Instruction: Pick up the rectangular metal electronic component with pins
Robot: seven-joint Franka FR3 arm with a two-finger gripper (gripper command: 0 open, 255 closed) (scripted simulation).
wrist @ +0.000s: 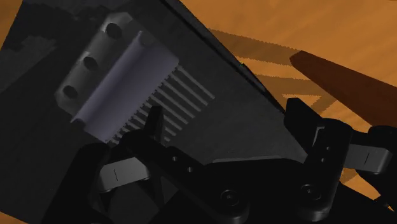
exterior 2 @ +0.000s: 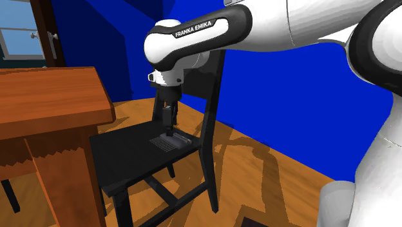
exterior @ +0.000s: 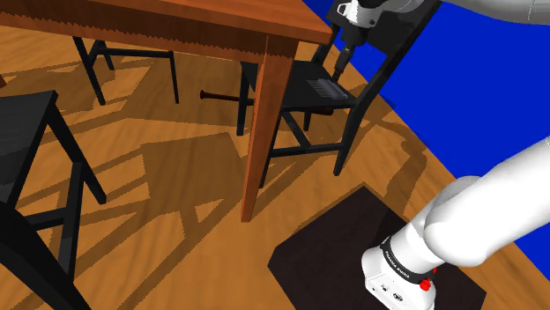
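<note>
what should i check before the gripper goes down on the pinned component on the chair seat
1. Fingers open: ok, the gripper has its fingers standing apart.
2. Gripper free: ok, nothing sits between the fingers.
3. Target flat: ok, the grey component with pins lies flat on the black chair seat.
4. Target centred between the fingers: not ok, in the wrist view it lies beyond one finger, not in the gap.
5. Fingertips off the component: cannot tell, in the second exterior view they hang right over it.
6. Clear of the wooden table: ok, it stands apart from the gripper.
</note>
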